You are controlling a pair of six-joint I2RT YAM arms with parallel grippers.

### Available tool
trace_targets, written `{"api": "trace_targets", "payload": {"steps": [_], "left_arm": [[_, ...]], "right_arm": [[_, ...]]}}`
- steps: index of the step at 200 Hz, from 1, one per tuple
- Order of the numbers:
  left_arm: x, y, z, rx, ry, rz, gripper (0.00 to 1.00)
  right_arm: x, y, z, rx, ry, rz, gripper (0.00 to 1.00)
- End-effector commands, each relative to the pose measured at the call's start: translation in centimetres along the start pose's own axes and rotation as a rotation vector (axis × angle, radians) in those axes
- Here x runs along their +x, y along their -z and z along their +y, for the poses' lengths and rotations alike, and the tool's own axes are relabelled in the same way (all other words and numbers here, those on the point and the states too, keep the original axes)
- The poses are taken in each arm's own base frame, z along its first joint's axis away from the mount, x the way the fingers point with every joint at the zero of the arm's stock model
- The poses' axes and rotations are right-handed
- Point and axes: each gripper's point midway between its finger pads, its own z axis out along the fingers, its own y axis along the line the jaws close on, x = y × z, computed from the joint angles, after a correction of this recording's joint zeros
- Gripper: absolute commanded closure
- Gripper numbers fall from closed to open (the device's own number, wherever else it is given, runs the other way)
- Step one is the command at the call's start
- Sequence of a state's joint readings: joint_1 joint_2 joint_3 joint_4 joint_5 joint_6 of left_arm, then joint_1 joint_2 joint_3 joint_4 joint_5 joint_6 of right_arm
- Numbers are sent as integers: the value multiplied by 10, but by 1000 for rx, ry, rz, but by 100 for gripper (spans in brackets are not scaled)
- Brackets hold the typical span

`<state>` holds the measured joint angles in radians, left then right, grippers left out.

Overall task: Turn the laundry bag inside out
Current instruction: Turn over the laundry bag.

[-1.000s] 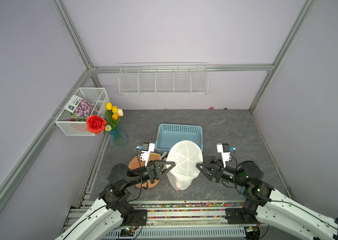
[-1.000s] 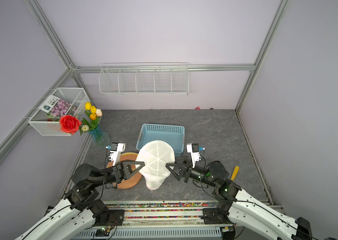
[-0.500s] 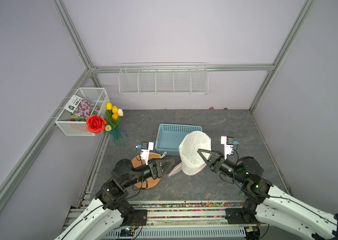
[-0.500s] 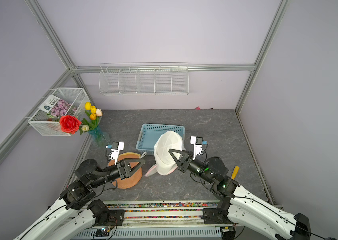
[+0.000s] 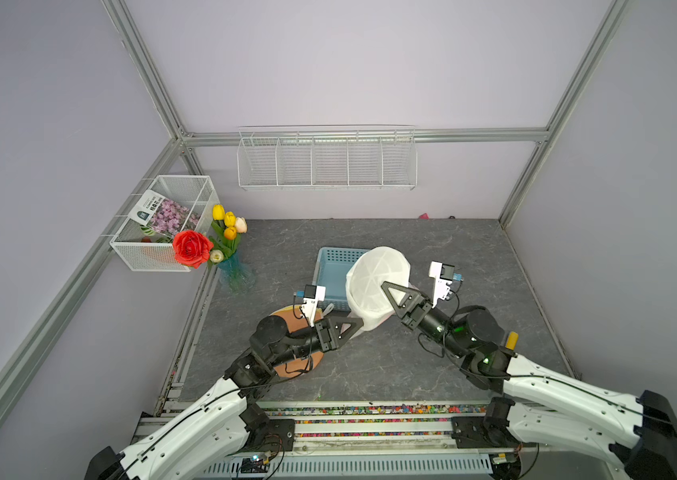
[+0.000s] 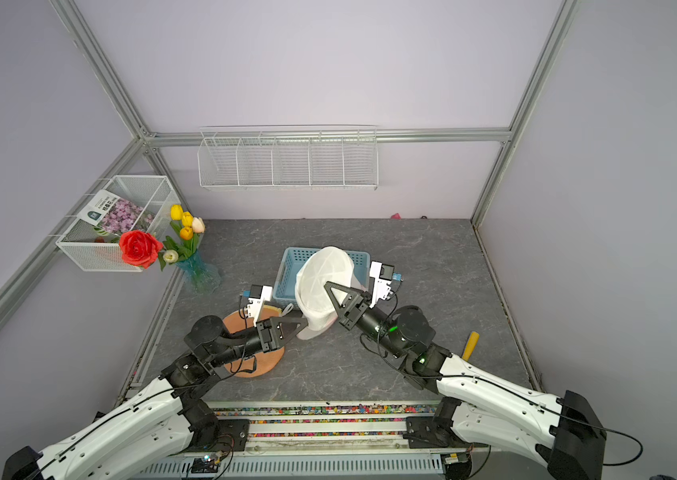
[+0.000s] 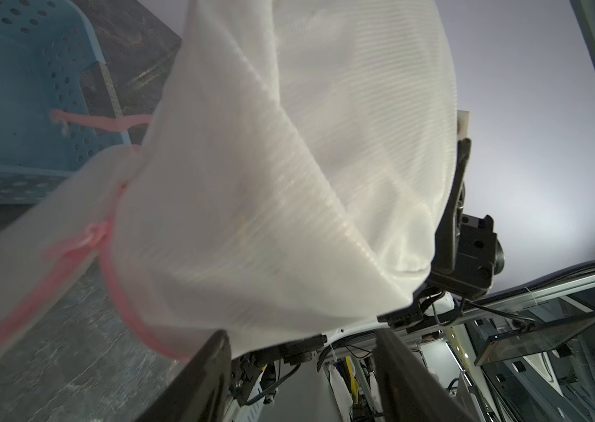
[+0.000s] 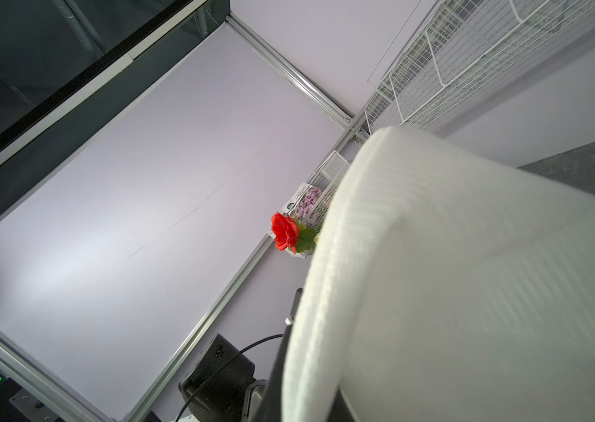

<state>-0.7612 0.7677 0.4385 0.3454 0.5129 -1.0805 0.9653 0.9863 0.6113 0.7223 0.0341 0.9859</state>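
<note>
Reaching back in after letting go a moment ago, the left gripper has its jaws apart, tips at the lower hem of the laundry bag. The right gripper alone carries the bag now, clamped on its mesh wall and holding it raised over the blue basket.
</note>
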Motion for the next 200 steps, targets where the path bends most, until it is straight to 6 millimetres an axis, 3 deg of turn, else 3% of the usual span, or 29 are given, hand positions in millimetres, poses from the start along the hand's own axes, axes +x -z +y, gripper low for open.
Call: {"api": "trace_targets", "payload": {"steps": [1, 16, 44, 69, 98, 117, 138, 149, 170, 200], "left_arm": [[-14, -4, -16, 83, -17, -65, 57], [-13, -8, 5, 14, 26, -73, 100], [-8, -13, 47, -123, 107, -83, 100], [-8, -9, 69, -210, 131, -102, 100], [-16, 0, 69, -248, 105, -126, 100], [-10, -3, 37, -177, 13, -34, 100], [3, 4, 2, -137, -84, 49, 62], [6, 14, -22, -83, -143, 40, 49], [0, 38, -51, -37, -214, -30, 44], [-30, 71, -51, -136, -296, -240, 36]], "right_arm": [[-19, -5, 41, -139, -58, -83, 100], [-22, -10, 53, -179, -68, -85, 100], [-29, -18, 75, -268, -118, -87, 100], [-33, -16, 82, -302, -153, -98, 100], [-36, -2, 69, -248, -180, -122, 100], [-38, 7, 65, -225, -175, -133, 100], [-33, 6, 49, -154, -164, -23, 100], [-31, 9, 42, -147, -161, 23, 100], [-27, 19, 30, -128, -148, 85, 100], [-12, 28, 31, -158, -131, 206, 100]]}}
